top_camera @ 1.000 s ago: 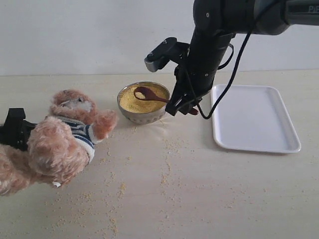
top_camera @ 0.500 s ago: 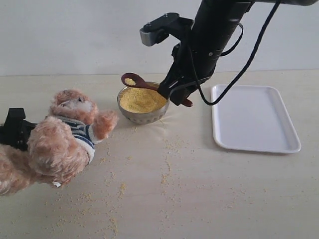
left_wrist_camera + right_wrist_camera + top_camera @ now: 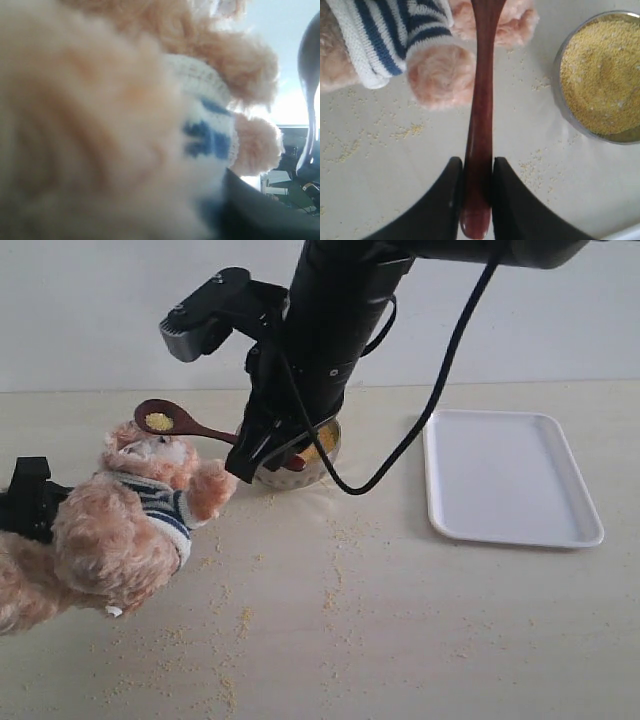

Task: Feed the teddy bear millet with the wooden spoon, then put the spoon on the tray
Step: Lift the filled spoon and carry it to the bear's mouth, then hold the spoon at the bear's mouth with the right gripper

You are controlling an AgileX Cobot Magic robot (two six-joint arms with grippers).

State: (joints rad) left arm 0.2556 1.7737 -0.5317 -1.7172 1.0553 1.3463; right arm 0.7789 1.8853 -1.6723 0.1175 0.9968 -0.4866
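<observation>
The teddy bear (image 3: 120,525) leans tilted at the left, and its fur and striped shirt (image 3: 100,125) fill the left wrist view. My left gripper (image 3: 30,502) is shut on its back; one dark finger (image 3: 260,212) presses into the fur. My right gripper (image 3: 262,452) is shut on the handle end of the wooden spoon (image 3: 185,423), with the handle (image 3: 481,100) pinched between its fingers. The spoon's bowl hovers just above the bear's head and carries a little millet (image 3: 158,421). The white tray (image 3: 510,475) lies at the right with nothing on it.
A metal bowl (image 3: 559,100) heaped with millet (image 3: 600,75) stands behind the right arm, mostly hidden in the exterior view. Loose millet specks (image 3: 240,618) are scattered over the tabletop in front of the bear and bowl.
My right arm has swung left, carrying the spoon from over the metal bowl to above the bear's head. The bear and left gripper have stayed put.
</observation>
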